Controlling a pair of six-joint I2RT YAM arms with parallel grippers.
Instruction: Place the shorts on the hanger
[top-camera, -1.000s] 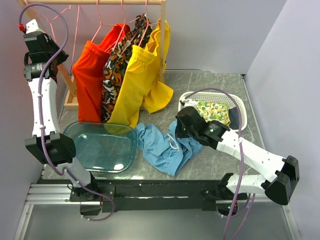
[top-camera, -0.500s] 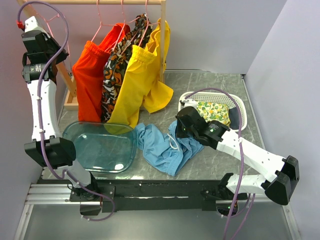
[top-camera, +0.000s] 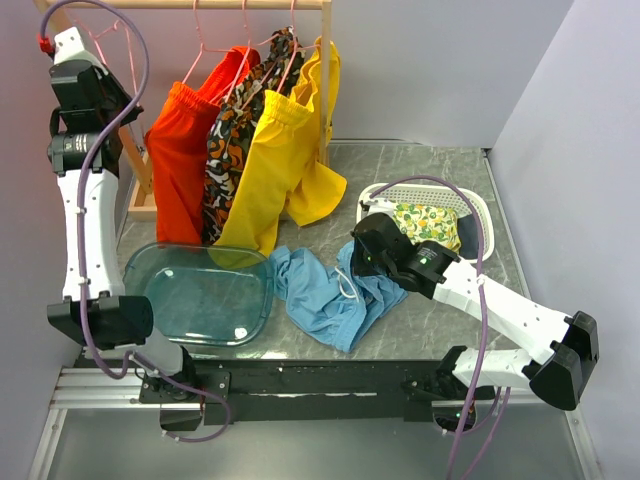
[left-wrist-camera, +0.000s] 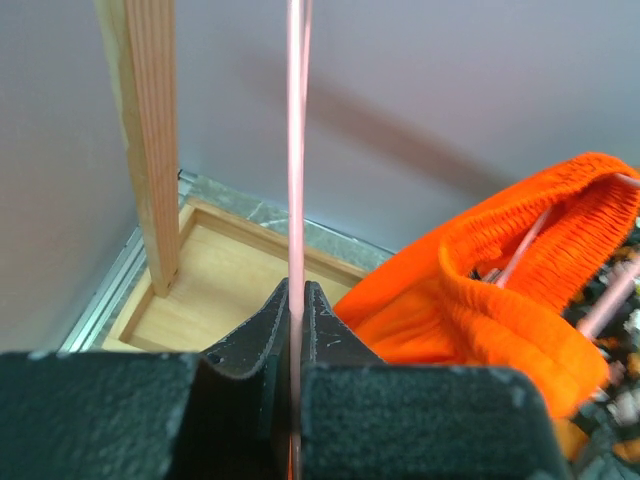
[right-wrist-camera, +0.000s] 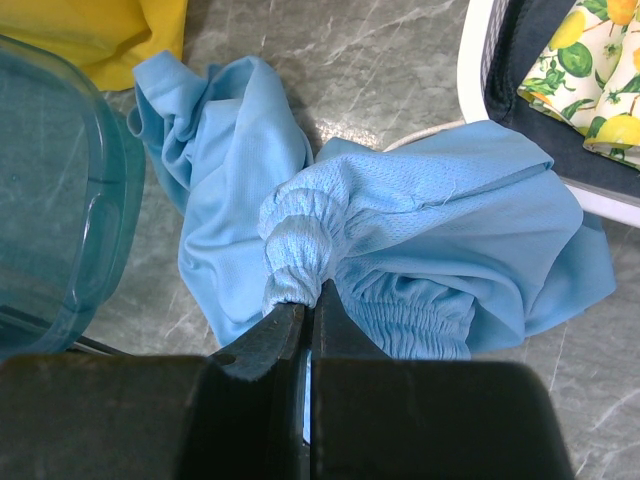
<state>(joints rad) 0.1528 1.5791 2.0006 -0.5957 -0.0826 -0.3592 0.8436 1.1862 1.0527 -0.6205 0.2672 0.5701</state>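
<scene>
The light blue shorts (top-camera: 325, 295) lie crumpled on the grey table between the teal tub and the white basket. My right gripper (top-camera: 362, 262) is shut on a bunched piece of their elastic waistband (right-wrist-camera: 295, 250); in the right wrist view the jaws (right-wrist-camera: 308, 305) pinch that fold. The bare pink wire hanger (top-camera: 153, 60) hangs at the left end of the wooden rail. My left gripper (top-camera: 122, 106) is raised beside it. In the left wrist view the pink wire (left-wrist-camera: 296, 150) runs straight down between the jaws (left-wrist-camera: 296, 292), which are shut on it.
Orange shorts (top-camera: 180, 150), a patterned garment (top-camera: 235, 140) and yellow shorts (top-camera: 285, 150) hang on the rail to the right of the hanger. A teal tub (top-camera: 200, 292) sits front left. A white basket (top-camera: 482, 215) holds a lemon-print cloth (top-camera: 428, 222). The rack's post (left-wrist-camera: 150, 150) and base (left-wrist-camera: 200, 290) stand close by.
My left gripper has risen slightly and closed the last bit onto the hanger wire. The right arm and the shorts have not moved.
</scene>
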